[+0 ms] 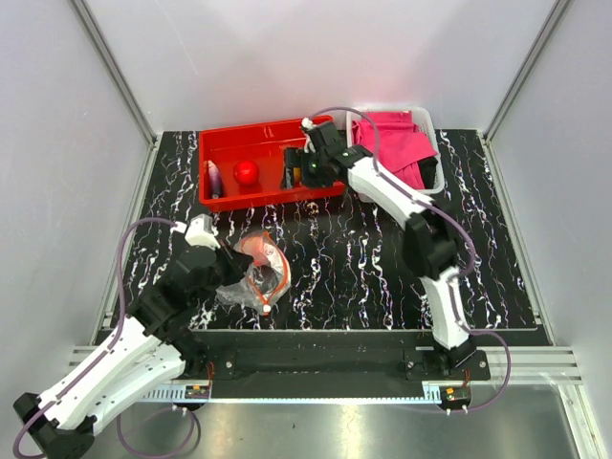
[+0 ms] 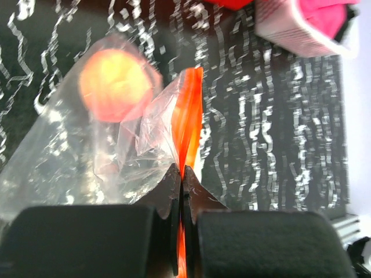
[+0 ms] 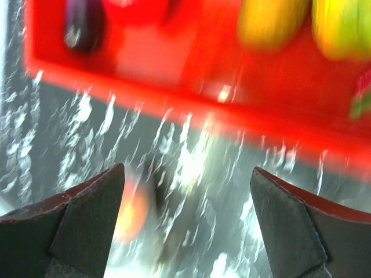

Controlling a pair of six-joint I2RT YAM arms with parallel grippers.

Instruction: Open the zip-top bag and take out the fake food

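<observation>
The zip-top bag [image 1: 260, 275] hangs crumpled above the black marbled table, left of centre. My left gripper [image 1: 232, 268] is shut on its red-orange zip strip [image 2: 188, 116]. An orange-yellow fruit [image 2: 116, 84] sits inside the clear plastic. My right gripper [image 1: 298, 170] is open and empty, hovering over the near right edge of the red tray [image 1: 273, 194]. In the blurred right wrist view the gripper [image 3: 186, 169] looks down on the tray rim. The tray holds a purple eggplant [image 1: 213, 179], a red round fruit [image 1: 247, 172], yellow fruits [image 3: 269, 20] and a green chili [image 3: 362, 101].
A white bin [image 1: 428, 122] with pink cloths [image 1: 392, 143] stands at the back right, beside the red tray. White walls with metal posts enclose the table on three sides. A cable loops from each arm.
</observation>
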